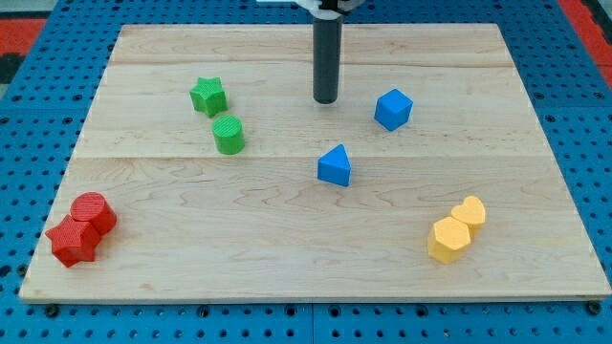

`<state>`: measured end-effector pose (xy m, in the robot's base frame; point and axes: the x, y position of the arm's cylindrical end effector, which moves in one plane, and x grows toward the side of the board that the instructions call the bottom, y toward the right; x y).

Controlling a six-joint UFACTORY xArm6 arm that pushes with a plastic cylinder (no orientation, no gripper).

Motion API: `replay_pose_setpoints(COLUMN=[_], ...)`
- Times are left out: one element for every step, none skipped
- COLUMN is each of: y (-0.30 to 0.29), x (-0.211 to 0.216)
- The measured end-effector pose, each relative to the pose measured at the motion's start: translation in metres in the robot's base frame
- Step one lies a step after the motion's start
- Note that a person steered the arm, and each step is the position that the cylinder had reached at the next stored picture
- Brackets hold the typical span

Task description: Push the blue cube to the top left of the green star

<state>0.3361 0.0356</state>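
A pale wooden board (287, 248) lies on a blue perforated base (29, 134). A dark upright rod comes down from the view's top, and its tip (325, 100) rests on the board in the upper middle. The rod has no jaws and holds nothing; the tip touches no block.

The blue cube (393, 109) sits just to the view's right of the tip, a small gap between them. The green star (207, 96) lies well to the view's left of the tip, at about the same height in the view. Just below and right of the star stands a green cylinder (229, 134), close to it. Open board lies between the tip and the star.

A blue triangular block (335, 165) sits below the tip, near the board's centre, apart from the cube. At the lower left corner a red cylinder (93, 212) and a red star-like block (74, 241) touch each other. At the lower right, two yellow blocks (457, 229) sit pressed together; their exact shapes are hard to tell. No writing or labels can be read anywhere.
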Motion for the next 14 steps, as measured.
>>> replay_pose_setpoints(y=[0.061,0.142,0.093,0.068,0.089,0.064,0.016,-0.026,-0.075,-0.106,-0.113,-0.139,-0.173,-0.198], x=[-0.039,-0.006,0.027,0.039,0.069,0.072,0.028,-0.015,-0.035,-0.031,-0.023,-0.026,-0.032,-0.036])
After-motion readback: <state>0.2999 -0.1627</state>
